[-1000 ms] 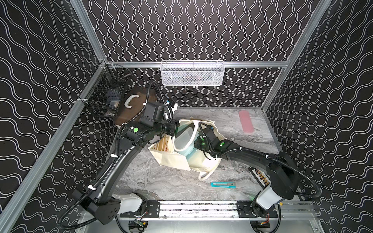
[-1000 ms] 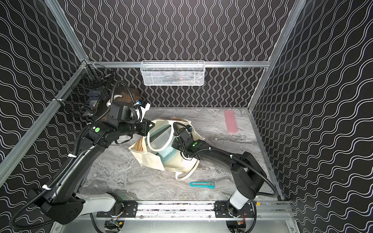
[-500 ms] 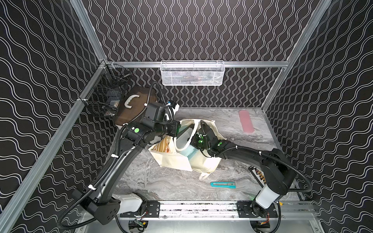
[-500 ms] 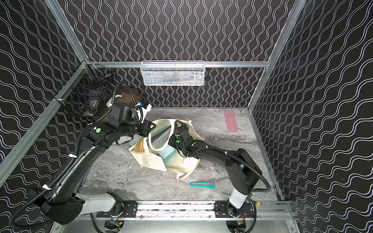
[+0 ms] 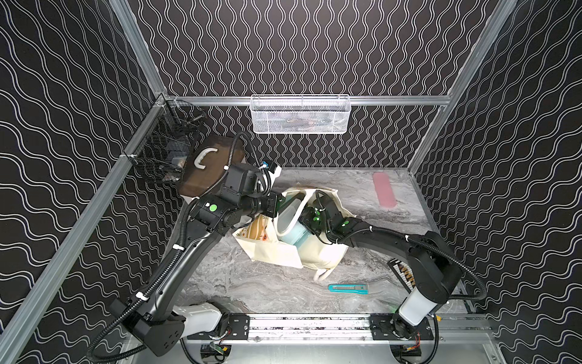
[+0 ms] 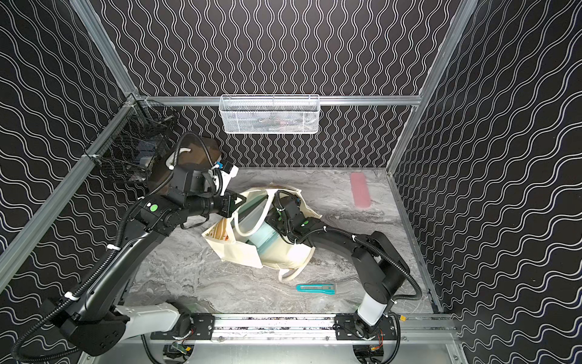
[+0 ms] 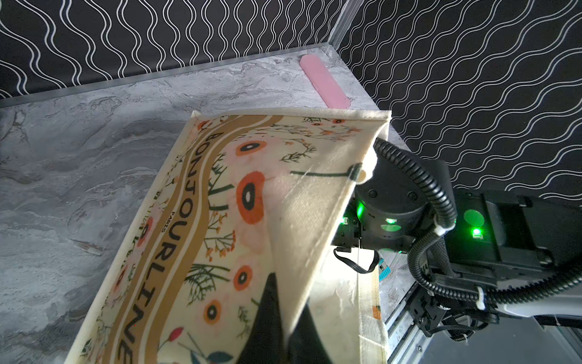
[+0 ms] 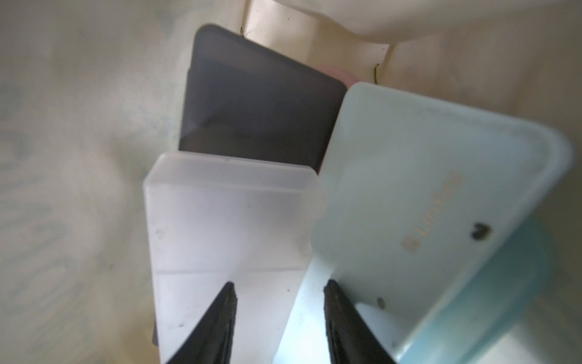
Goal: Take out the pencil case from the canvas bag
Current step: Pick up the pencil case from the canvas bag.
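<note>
Two grippers, one bag, three items inside.

- Canvas bag: slumped mid-tabletop, printed side toward the left edge.
- Left gripper: pinched tight on the bag's rim and holding it up, apparently so the mouth gaped for the other arm.
- Right gripper: was inside the bag, jaws roughly half apart and gripping nothing. One finger lay across the pencil case, the other over a pale blue box.
- Pencil case: the frosted plastic one, by my reckoning; I was not certain. It was inside the bag, not yet out.
- Dark flat item: sat behind both, too blurred to identify.
- Hidden: the right gripper's fingers from above, under cloth and handle. The gold lettering on the blue box was unreadable.
- Elsewhere: pink strip at the far right corner; teal knife near the front edge.
</note>
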Robot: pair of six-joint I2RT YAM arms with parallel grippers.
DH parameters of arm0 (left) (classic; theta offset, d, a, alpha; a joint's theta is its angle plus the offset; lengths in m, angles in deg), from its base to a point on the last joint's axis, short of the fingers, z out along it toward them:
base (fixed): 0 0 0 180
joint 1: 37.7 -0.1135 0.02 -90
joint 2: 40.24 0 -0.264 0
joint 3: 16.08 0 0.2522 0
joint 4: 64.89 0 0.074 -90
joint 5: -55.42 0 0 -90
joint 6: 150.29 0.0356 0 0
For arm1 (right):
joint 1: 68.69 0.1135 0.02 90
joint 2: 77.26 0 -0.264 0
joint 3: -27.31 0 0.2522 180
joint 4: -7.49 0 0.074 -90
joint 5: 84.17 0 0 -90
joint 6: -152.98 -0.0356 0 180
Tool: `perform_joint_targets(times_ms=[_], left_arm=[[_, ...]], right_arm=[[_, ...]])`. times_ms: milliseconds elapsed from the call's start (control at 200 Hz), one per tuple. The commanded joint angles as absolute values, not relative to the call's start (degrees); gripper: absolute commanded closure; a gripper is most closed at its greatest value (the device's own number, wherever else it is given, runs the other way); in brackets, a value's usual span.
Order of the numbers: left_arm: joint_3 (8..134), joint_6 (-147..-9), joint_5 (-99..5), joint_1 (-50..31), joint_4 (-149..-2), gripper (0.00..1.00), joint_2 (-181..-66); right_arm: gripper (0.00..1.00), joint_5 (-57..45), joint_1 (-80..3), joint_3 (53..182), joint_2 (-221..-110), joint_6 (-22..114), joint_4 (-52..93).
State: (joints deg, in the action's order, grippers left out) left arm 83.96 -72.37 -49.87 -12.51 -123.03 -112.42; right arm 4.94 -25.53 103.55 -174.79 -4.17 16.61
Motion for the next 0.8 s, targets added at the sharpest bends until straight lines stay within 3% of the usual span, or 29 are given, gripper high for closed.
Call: perform_joint_targets(times_ms=[0, 115, 345, 556, 796], left_arm=[[83.88, -71.54, -55.99, -12.38, -115.83, 1.0, -110.64], [82.88, -71.45, -57.65, -12.38, -115.33, 1.0, -110.25], [82.23, -71.36, -61.1, -12.29, -114.59, 1.0, -110.29], [82.07, -70.76, -61.91, -12.17, -114.94, 1.0, -110.29], [82.06, -70.68, -62.18, -11.99, -114.81, 1.0, -110.4]], right_arm=[[0.47, 6.69, -26.62, 103.46, -175.03, -7.45, 13.68], [0.43, 5.67, -27.28, 103.94, -176.31, -8.75, 12.38], [0.24, 5.03, -27.59, 104.48, -178.05, -10.97, 9.39], [0.21, 4.43, -27.56, 104.01, -178.34, -10.45, 5.14], [0.08, 3.21, -27.75, 102.86, -178.61, -8.97, 0.97]])
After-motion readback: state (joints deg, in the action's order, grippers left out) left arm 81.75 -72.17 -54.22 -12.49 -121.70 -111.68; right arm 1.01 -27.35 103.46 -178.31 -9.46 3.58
